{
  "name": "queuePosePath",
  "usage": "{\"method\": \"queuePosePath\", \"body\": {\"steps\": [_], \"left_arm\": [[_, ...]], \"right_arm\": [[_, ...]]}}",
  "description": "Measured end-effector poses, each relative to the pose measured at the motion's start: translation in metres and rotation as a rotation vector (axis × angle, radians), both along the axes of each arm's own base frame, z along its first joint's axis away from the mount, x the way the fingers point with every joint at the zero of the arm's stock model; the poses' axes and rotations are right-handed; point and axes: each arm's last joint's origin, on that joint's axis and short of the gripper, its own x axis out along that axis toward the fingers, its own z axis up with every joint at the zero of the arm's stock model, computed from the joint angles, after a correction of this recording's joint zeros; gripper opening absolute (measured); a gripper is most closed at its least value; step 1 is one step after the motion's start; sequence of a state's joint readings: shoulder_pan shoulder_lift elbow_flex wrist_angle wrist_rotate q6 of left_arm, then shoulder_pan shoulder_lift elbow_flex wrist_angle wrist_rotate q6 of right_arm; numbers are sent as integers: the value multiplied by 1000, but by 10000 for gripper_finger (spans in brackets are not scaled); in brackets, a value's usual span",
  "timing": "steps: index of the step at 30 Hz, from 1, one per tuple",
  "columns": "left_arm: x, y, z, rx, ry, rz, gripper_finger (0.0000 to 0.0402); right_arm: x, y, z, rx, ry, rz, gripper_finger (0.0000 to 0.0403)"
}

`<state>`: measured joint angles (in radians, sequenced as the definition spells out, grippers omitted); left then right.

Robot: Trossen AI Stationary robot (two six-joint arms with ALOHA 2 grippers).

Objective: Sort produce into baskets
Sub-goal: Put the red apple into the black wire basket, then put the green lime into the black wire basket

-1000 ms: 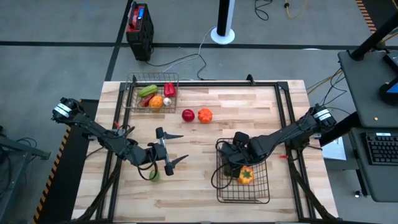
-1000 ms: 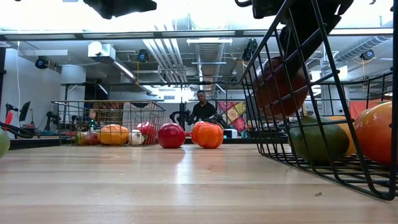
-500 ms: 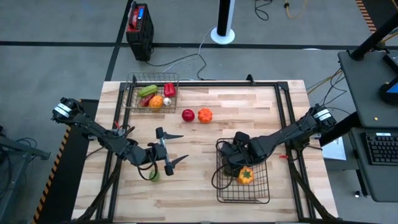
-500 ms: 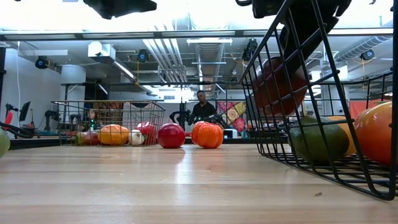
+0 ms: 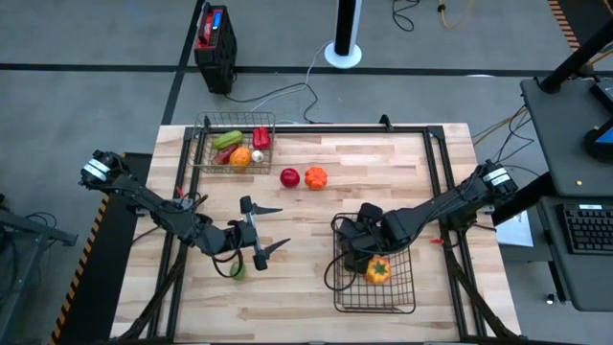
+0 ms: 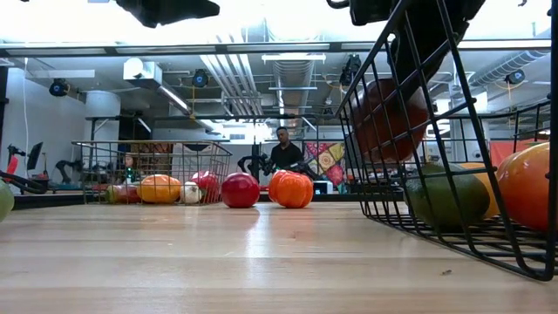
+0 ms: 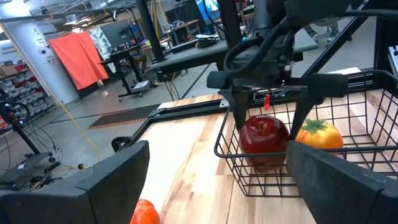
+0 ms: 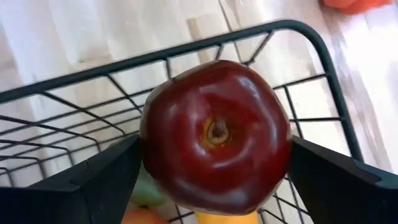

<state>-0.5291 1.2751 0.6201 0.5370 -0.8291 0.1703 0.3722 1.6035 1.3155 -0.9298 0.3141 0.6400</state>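
The baskets are two black wire ones. The far-left basket (image 5: 233,144) holds several pieces of produce. The near-right basket (image 5: 375,287) holds an orange pepper (image 5: 379,271) and a green piece (image 6: 446,196). A red fruit (image 5: 289,177) and an orange pumpkin (image 5: 315,177) rest on the bare wood between the baskets. My right gripper (image 5: 356,240) is shut on a red apple (image 8: 214,143) at the near-right basket's far-left corner. My left gripper (image 5: 283,226) stands open and level at mid-table, with nothing between its fingers. A green piece (image 5: 237,270) lies by it. My right gripper pinches the red apple by two opposite sides (image 8: 150,149) between its two fingers (image 7: 238,118). The fingers slant down from the table's right side. The apple's stem dimple (image 8: 216,130) faces the wrist, and the apple (image 6: 392,113) hangs clear of the basket's floor.
Black frame rails (image 5: 445,182) run along the table's sides. Bare wood (image 5: 306,287) lies between the left gripper and the near-right basket. A person (image 6: 281,150) stands in the room beyond the far edge.
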Motion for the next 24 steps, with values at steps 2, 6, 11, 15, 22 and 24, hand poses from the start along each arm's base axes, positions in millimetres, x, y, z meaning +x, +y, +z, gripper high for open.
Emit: {"method": "queuePosePath", "body": {"steps": [2,6,11,15,22,24], "left_arm": [[0,0,0,1,2,0,359],[0,0,0,1,2,0,359],[0,0,0,1,3,0,359],[0,0,0,1,3,0,359],[0,0,0,1,3,0,359],[0,0,0,1,3,0,359]], "right_arm": [[0,0,0,3,-3,4,368],[1,-1,0,15,3,1,368],[0,0,-2,32,8,-15,378],[-1,0,-2,32,11,-16,397],[-1,-1,-2,21,22,4,399],[-1,-1,0,18,28,6,399]]}}
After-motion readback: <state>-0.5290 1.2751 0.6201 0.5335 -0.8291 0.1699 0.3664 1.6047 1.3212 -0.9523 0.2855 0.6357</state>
